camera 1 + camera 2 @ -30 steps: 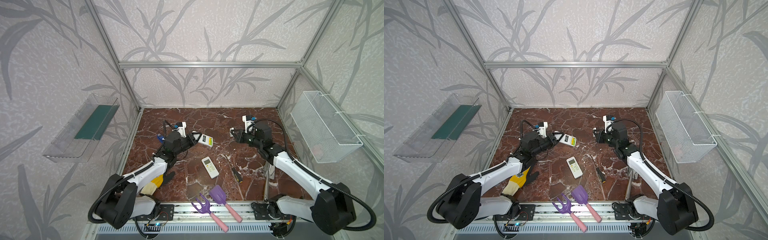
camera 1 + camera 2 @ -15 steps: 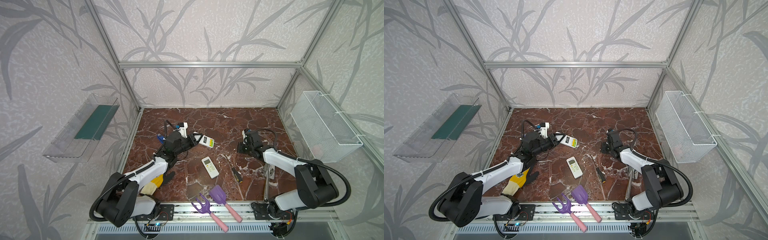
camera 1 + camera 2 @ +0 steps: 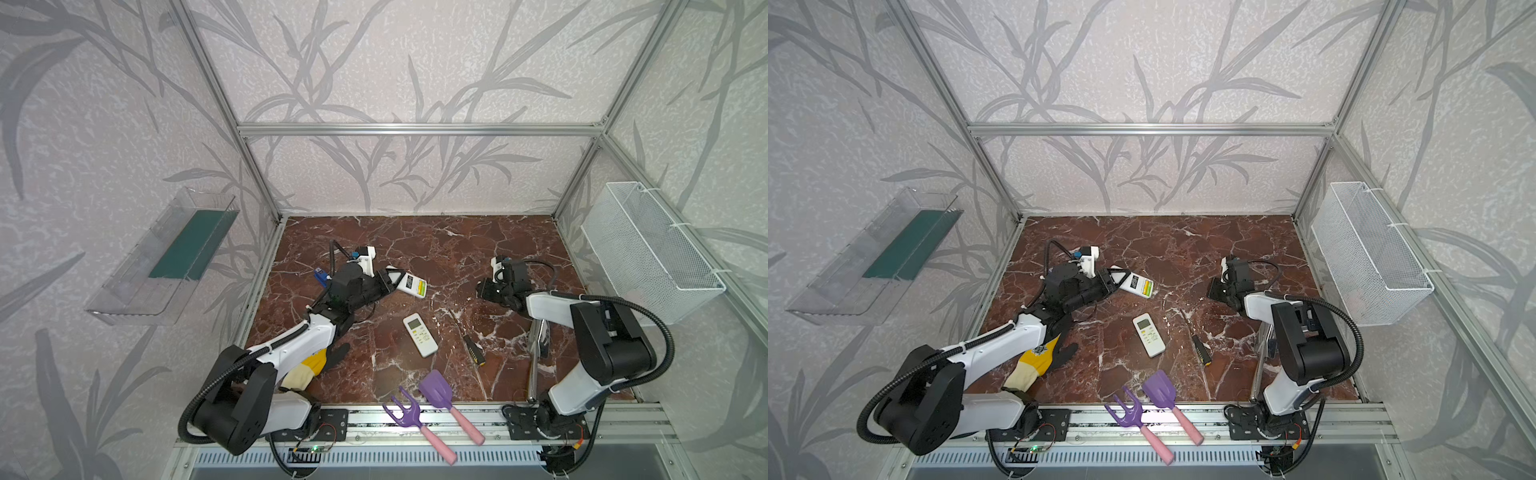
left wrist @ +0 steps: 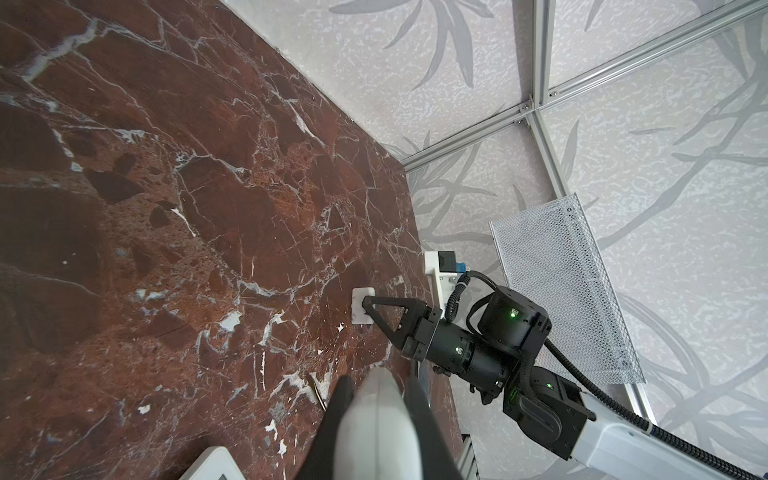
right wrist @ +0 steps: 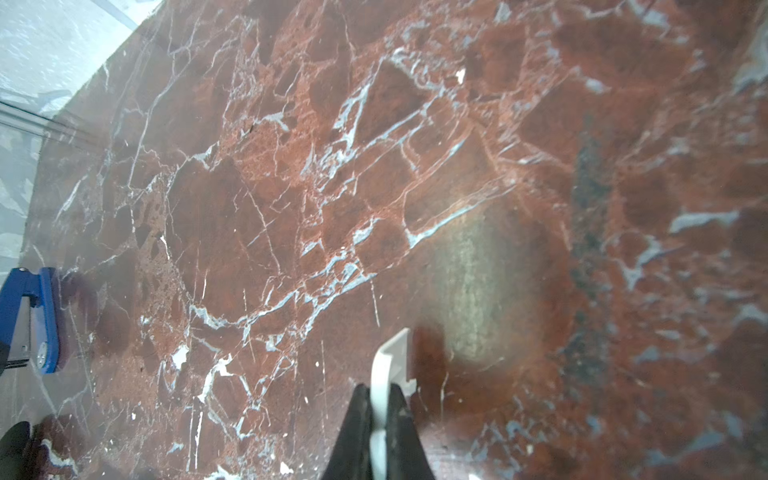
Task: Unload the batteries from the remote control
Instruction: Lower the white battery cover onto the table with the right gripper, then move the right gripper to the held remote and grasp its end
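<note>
The batteries (image 3: 421, 288) (image 3: 1147, 288) showed as a lime-green band in the open back of the remote control (image 3: 409, 282) (image 3: 1133, 282). They sat at the end of the remote that pointed away from the left gripper (image 3: 395, 279) (image 3: 1119, 277), just beyond its fingertips. That gripper had closed narrowly on the remote's other end and held it well above the marble tabletop (image 3: 457, 249). In the left wrist view the remote's white body was only a blur between the two black fingers (image 4: 345, 399). The right gripper (image 3: 484, 289) (image 3: 1214, 291) was well apart from the batteries, across a stretch of bare marble to the right, with its tip down at the surface. Its jaws stood nearly together, pinching a thin white cover (image 4: 358, 309) (image 5: 392, 353) whose far edge touched the marble. A second remote (image 3: 420, 340) (image 3: 1149, 335) lay face up nearer the front, between the two arms. A yellow-and-black screwdriver (image 3: 471, 349) (image 3: 1200, 351) lay just to its right. A purple rake (image 3: 405, 411) and a purple shovel (image 3: 436, 388) rested at the front edge, and a yellow-and-black glove (image 3: 316, 365) lay partly under the left arm. A small blue object (image 3: 319, 275) (image 5: 37, 320) sat behind the left wrist. A white wire basket (image 3: 656, 257) hung on the right wall.
</note>
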`<action>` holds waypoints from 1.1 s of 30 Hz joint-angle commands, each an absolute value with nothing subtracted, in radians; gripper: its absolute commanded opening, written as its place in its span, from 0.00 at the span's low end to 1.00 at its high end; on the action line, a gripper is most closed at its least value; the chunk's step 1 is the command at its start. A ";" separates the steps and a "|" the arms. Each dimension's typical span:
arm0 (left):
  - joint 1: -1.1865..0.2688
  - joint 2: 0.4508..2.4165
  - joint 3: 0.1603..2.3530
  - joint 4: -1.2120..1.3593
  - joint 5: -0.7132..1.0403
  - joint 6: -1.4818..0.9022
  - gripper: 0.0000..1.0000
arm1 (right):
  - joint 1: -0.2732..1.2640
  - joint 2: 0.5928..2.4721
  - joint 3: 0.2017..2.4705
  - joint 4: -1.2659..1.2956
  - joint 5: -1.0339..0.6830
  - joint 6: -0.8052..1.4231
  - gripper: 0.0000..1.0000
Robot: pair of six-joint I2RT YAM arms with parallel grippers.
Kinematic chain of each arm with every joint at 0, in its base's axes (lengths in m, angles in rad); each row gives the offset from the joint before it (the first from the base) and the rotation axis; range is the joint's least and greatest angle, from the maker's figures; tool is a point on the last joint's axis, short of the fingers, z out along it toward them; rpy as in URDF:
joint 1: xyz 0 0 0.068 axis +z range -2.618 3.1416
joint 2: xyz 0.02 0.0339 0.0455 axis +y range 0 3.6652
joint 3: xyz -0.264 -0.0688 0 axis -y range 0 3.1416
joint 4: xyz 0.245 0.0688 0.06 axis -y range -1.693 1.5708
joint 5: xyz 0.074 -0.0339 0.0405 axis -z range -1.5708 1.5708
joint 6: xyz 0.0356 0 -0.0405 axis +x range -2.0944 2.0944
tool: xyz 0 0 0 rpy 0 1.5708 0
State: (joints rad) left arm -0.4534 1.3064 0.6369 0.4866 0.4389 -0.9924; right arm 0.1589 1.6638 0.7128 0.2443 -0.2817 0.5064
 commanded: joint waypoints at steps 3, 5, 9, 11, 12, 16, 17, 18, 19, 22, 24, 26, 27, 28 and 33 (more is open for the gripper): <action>-0.449 1.270 0.641 0.488 0.439 -0.966 0.00 | 0.110 1.700 0.676 0.332 -0.389 0.558 0.31; -0.449 1.271 0.641 0.487 0.440 -0.966 0.00 | 0.108 1.701 0.679 0.331 -0.388 0.560 0.42; -0.449 1.269 0.640 0.487 0.443 -0.966 0.00 | 0.107 1.683 0.683 0.308 -0.368 0.553 0.61; -0.449 1.268 0.639 0.486 0.443 -0.963 0.00 | 0.109 1.654 0.683 0.278 -0.349 0.541 0.75; -0.449 1.266 0.639 0.482 0.443 -0.961 0.00 | 0.111 1.633 0.682 0.257 -0.330 0.536 0.78; -0.449 1.267 0.640 0.470 0.444 -0.951 0.00 | 0.155 1.523 0.676 0.174 -0.265 0.457 0.84; -0.449 1.268 0.640 0.466 0.447 -0.946 0.00 | 0.173 1.490 0.675 0.159 -0.250 0.425 0.85; -0.449 1.269 0.641 0.463 0.451 -0.940 0.00 | 0.201 1.453 0.670 0.149 -0.240 0.383 0.85; -0.449 1.270 0.643 0.455 0.454 -0.936 0.00 | 0.229 1.413 0.665 0.151 -0.239 0.339 0.85; -0.449 1.275 0.647 0.438 0.468 -0.917 0.00 | 0.308 1.318 0.651 0.171 -0.287 0.223 0.86; -0.449 1.279 0.650 0.435 0.486 -0.905 0.00 | 0.356 1.268 0.653 0.172 -0.362 0.145 0.86; -0.449 1.280 0.652 0.434 0.509 -0.892 0.00 | 0.399 1.236 0.658 0.170 -0.408 0.107 0.86; -0.449 1.281 0.653 0.433 0.522 -0.885 0.00 | 0.427 1.219 0.662 0.167 -0.432 0.089 0.86; -0.449 1.281 0.655 0.431 0.530 -0.877 0.00 | 0.447 1.208 0.667 0.158 -0.444 0.079 0.86; -0.451 1.278 0.683 0.369 0.576 -0.815 0.00 | 0.576 1.199 0.715 0.126 -0.418 0.077 0.86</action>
State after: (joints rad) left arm -0.4530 1.2968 0.6392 0.4049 0.5266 -0.8730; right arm 0.5255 1.2095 0.6777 0.1612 -0.4011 0.1211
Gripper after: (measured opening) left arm 0.170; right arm 0.862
